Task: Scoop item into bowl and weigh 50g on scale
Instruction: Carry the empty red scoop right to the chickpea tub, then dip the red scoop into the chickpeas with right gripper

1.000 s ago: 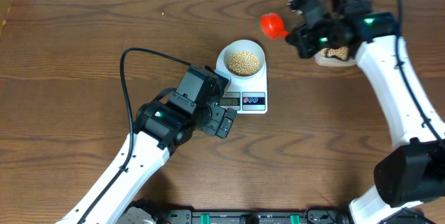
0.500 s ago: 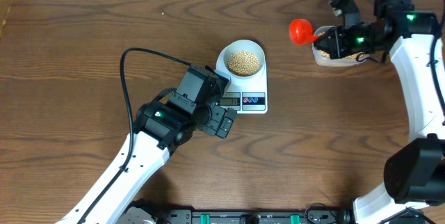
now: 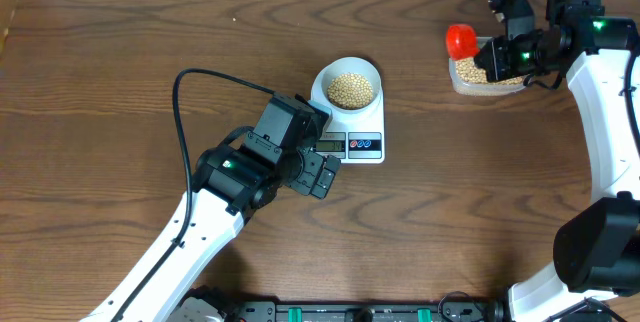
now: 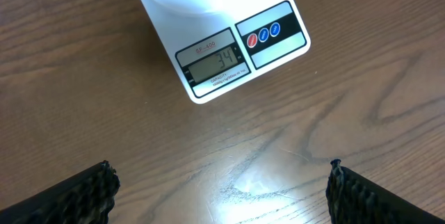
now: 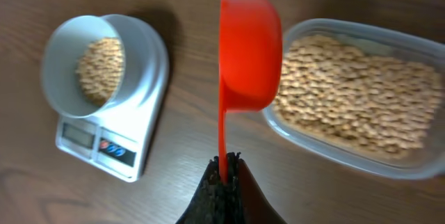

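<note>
Overhead, the bowl [image 3: 345, 61] is seen standing on the scale [image 3: 378, 120], partly filled with beans [image 3: 351, 88]. Well to the right of the scale, a red scoop [image 3: 461, 40] is held by the right gripper [image 3: 487, 54] at the edge of a clear tub [image 3: 462, 87]. The left gripper [image 3: 322, 174] is parked just in front of the scale.

From the left wrist, its fingers are seen spread wide and empty, and 34 is read on the display [image 4: 212, 62].

From the right wrist, the fingers are seen clamped on the scoop's handle, with the cup over the tub end nearest the scale. Whether the cup is loaded cannot be told. A refill is judged to be in hand. A modest dip is called for next, then a slow trickle into the bowl.
</note>
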`<move>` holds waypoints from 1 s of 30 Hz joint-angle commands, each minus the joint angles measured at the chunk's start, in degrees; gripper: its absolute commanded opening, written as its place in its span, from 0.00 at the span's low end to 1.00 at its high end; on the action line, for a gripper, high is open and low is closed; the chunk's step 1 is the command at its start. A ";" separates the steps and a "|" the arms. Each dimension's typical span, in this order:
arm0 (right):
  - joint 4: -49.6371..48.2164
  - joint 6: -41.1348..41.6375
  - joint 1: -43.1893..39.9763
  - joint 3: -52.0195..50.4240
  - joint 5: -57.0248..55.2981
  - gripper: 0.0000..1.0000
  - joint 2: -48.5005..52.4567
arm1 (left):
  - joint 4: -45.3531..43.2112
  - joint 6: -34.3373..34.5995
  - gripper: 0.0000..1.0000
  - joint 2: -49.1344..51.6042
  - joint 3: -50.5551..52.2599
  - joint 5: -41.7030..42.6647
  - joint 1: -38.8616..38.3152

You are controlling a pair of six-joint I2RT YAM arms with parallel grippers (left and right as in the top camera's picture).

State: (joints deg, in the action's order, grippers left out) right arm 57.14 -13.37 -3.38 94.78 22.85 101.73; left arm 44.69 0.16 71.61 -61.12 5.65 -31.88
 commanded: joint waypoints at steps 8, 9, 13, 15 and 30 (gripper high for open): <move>-1.01 0.68 -0.07 1.20 -11.50 0.01 -1.03 | 0.09 0.04 0.98 -0.15 -0.37 -0.33 0.20; -1.01 0.70 -0.07 1.20 -11.87 0.01 -1.03 | 0.09 0.04 0.98 -0.15 -0.37 -0.33 0.20; -1.01 0.72 -0.15 1.20 -12.35 0.01 -1.03 | 0.09 0.07 0.98 -0.15 -0.37 -0.33 0.20; -0.90 0.96 -0.35 1.20 -12.48 0.01 -1.03 | 0.09 0.07 0.98 -0.15 -0.37 -0.33 0.20; 0.59 2.84 -0.81 1.16 -12.50 0.01 -1.01 | 0.09 0.04 0.98 -0.15 -0.37 -0.33 0.20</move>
State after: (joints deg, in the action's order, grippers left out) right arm 57.17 -11.44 -3.95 94.78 10.63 101.73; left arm 44.69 0.16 71.61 -61.10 5.65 -31.88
